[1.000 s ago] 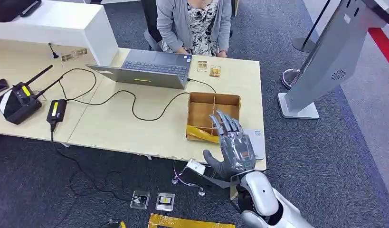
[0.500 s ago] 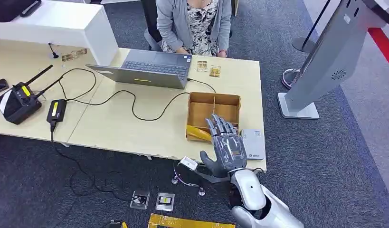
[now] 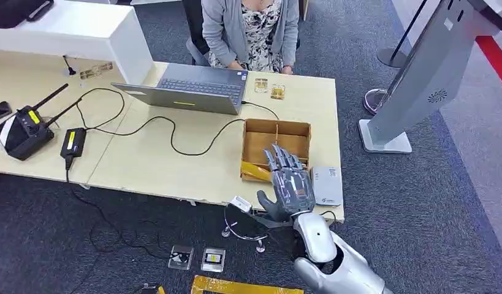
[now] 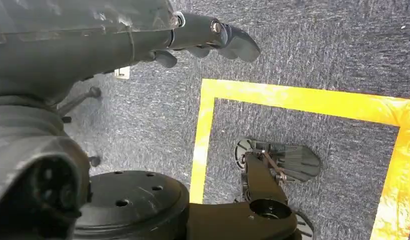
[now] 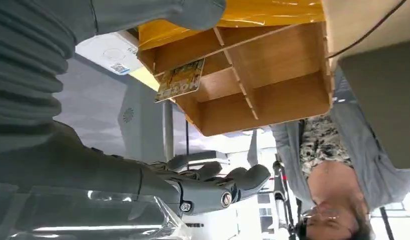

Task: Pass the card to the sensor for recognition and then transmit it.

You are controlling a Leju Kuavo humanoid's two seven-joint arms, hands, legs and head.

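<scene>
**Right hand over the box, card in a compartment**

The robot's silver-grey right hand (image 3: 290, 187) hovers over the near edge of the brown wooden divided box (image 3: 297, 130) — fingers spread, holding nothing. The yellow printed card (image 5: 180, 80) leans inside one compartment. A flat grey sensor pad (image 3: 327, 185) lies just beside the box. The left hand (image 4: 192, 37) hangs over carpet — fingers nearly straight, empty.

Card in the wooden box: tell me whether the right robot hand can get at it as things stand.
Probably yes. The right robot hand hovers open at the near edge of the wooden box, whose top is open. The card leans in a compartment with nothing over it. The divider beside it may crowd the fingers.
</scene>
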